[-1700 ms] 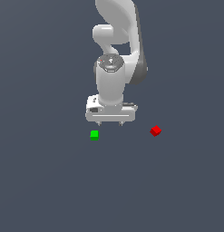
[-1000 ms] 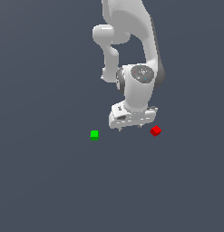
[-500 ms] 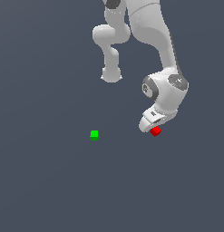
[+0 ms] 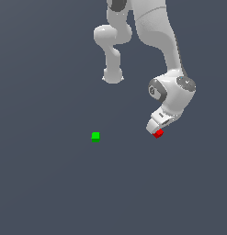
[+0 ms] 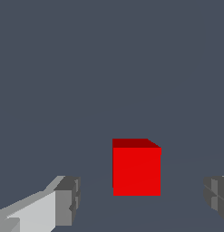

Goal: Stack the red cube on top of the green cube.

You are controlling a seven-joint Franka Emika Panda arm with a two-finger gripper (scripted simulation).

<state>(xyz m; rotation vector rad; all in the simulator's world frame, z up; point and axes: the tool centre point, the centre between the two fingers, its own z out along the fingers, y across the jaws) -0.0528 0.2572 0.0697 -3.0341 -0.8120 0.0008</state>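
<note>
The red cube [image 4: 158, 133] rests on the grey floor at the exterior view's right, partly covered by my gripper [image 4: 156, 128], which sits low right over it. In the wrist view the red cube [image 5: 136, 167] lies between my two spread fingertips [image 5: 68, 200], closer to neither by much; the jaws stand wide open and touch nothing. The green cube [image 4: 95, 136] sits on the floor well off toward the exterior view's left, apart from the red one. It is out of the wrist view.
The white arm [image 4: 156, 32] reaches down from the top of the exterior view, with its elbow link [image 4: 112, 55] hanging behind. The flat grey floor [image 4: 50, 183] spreads all around.
My gripper swung from above the green cube's side toward the exterior view's right and came down over the red cube. Neither cube has moved.
</note>
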